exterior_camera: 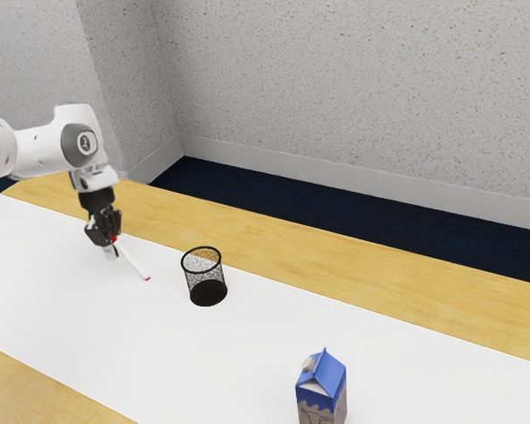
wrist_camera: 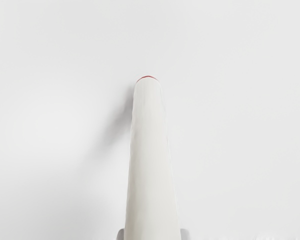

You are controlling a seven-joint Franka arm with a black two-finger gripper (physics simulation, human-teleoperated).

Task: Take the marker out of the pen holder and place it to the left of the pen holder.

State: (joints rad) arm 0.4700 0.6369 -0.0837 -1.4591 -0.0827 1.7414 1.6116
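My gripper [exterior_camera: 111,249] is low over the white surface at the exterior view's left, shut on the white marker [exterior_camera: 133,261]. The marker slants down from the fingers toward the pen holder's side, its red-tipped end lowest; whether that end touches the surface I cannot tell. In the wrist view the marker [wrist_camera: 149,155] stretches away from my gripper [wrist_camera: 152,234], with a grey fingertip against each side. The black mesh pen holder [exterior_camera: 208,291] stands upright, apart from the marker, with no marker in it.
A blue milk carton [exterior_camera: 321,391] stands near the exterior view's lower edge, beyond the pen holder from my gripper. The white surface [exterior_camera: 194,353] lies over a wooden table [exterior_camera: 389,283], whose far edge runs along a dark floor and a speckled wall.
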